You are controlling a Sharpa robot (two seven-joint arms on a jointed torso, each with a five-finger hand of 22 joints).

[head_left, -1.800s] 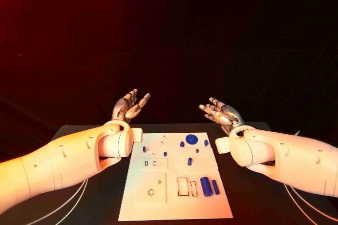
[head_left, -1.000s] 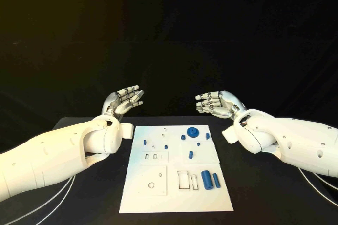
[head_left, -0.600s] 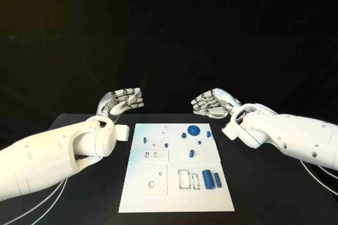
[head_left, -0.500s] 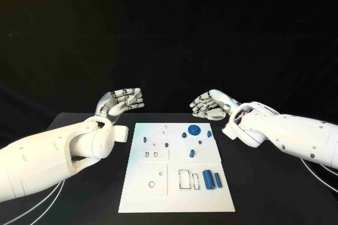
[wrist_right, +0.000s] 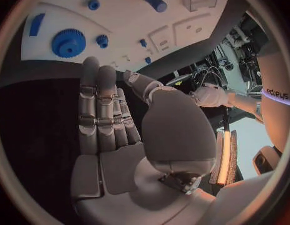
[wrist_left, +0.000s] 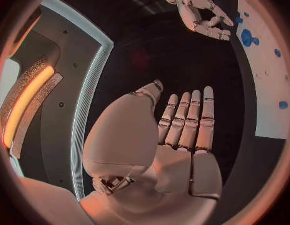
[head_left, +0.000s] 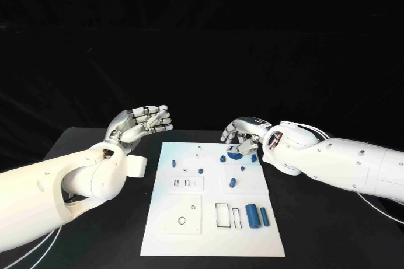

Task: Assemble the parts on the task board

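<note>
Silver fingers of the right hand point(head_left: 242, 135) hang over the far edge of the task board point(head_left: 211, 234), curled loosely downward above the big blue gear point(head_left: 234, 155); whether they touch it cannot be told, and nothing is seen grasped in them. In the right wrist view the fingers lie straight and together, palm bare. The left hand point(head_left: 139, 122) is raised off to the far left of the board, fingers partly curled, grasping nothing.

The step in hand looks like a reach for the gear. To do it well, the right hand should settle its fingertips on opposite sides of the gear's rim and lift straight up, so the small blue pegs point(head_left: 240, 169) beside it are not knocked.

The board is a white plate lying flat on the black worktop point(head_left: 312, 234). Small blue parts are scattered across its far half, and two blue cylinders point(head_left: 257, 215) lie side by side at its near right beside rectangular slots.
</note>
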